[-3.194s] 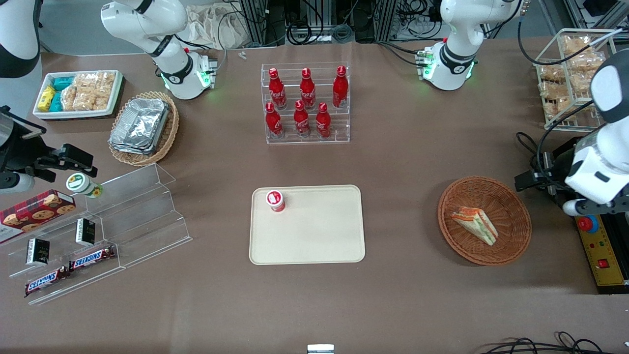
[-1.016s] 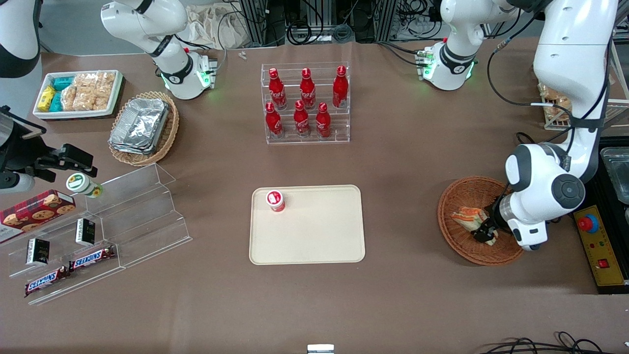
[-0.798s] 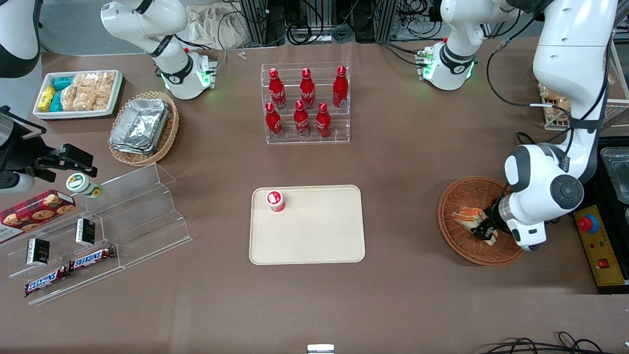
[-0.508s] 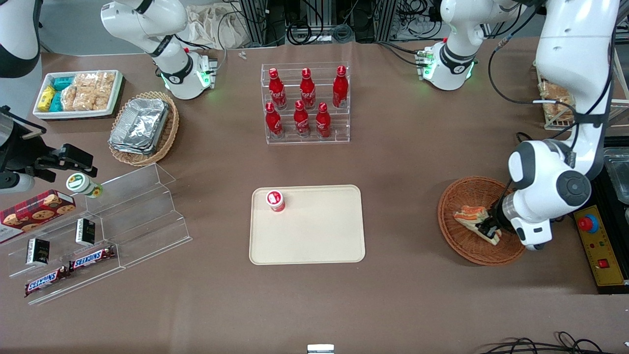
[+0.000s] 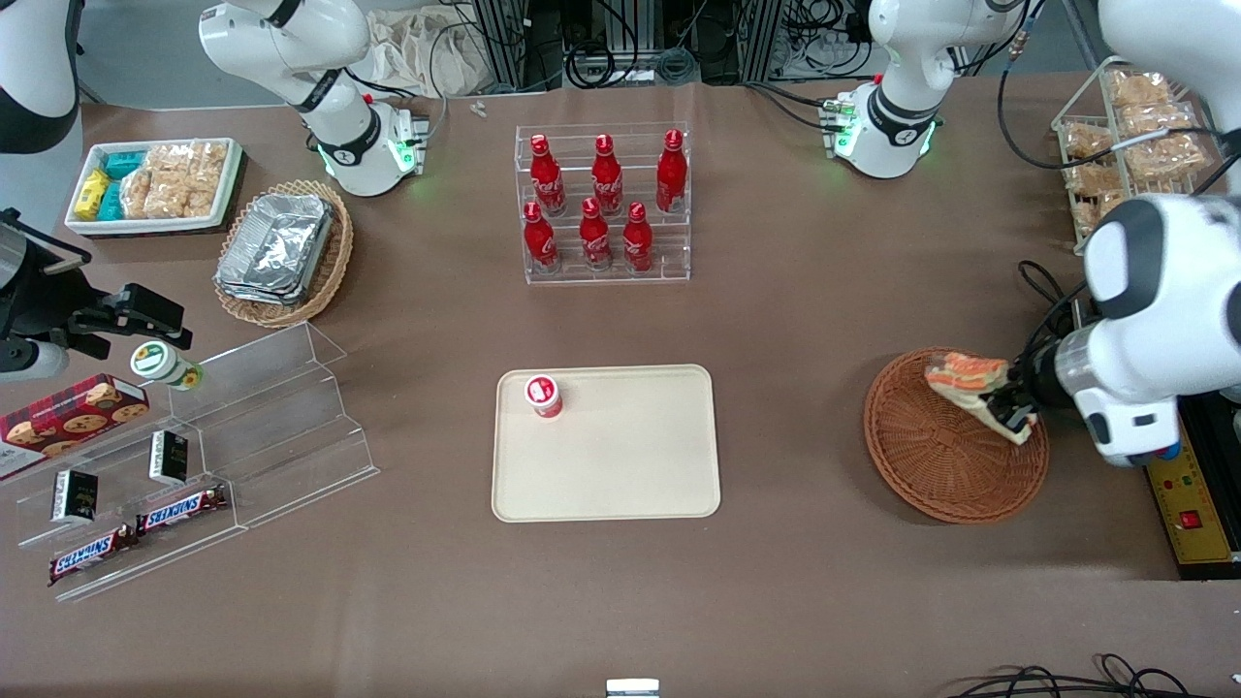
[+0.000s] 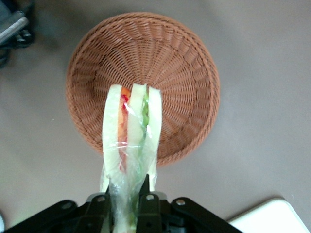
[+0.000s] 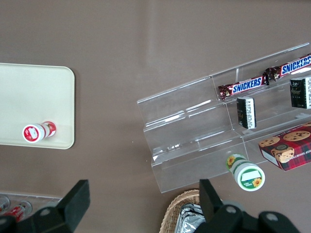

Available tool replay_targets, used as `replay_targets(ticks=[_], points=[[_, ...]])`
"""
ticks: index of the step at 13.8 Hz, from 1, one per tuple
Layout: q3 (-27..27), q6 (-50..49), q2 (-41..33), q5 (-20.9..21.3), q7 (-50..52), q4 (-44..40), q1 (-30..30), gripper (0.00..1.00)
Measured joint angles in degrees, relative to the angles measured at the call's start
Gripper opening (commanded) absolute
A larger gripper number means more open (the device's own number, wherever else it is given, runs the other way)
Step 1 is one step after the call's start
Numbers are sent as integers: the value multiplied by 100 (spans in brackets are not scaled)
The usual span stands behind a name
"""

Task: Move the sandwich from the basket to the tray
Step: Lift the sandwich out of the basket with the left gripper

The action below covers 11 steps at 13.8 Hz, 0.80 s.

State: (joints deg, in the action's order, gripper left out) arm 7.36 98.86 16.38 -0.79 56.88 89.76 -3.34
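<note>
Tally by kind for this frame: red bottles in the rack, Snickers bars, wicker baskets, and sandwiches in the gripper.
Red bottles: 6
Snickers bars: 2
Wicker baskets: 2
Sandwich, lifted above the basket in the gripper: 1
Total: 11

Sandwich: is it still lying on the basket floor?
No, the gripper holds the sandwich lifted clear above the basket.

I have the left arm bent low at the working end of the table, gripper pointing almost straight down. My gripper [image 5: 1008, 415] is raised, fingers [image 6: 148, 201] clamped on the sandwich [image 5: 970, 381].
</note>
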Motion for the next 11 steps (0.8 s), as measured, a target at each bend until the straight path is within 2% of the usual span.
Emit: replay_targets(ticks=[4, 9, 11], points=[[540, -729, -12, -3, 4, -773, 16, 0], [1144, -741, -24, 7, -570, -842, 58, 0], [1475, -728, 1, 202, -807, -840, 71, 0]])
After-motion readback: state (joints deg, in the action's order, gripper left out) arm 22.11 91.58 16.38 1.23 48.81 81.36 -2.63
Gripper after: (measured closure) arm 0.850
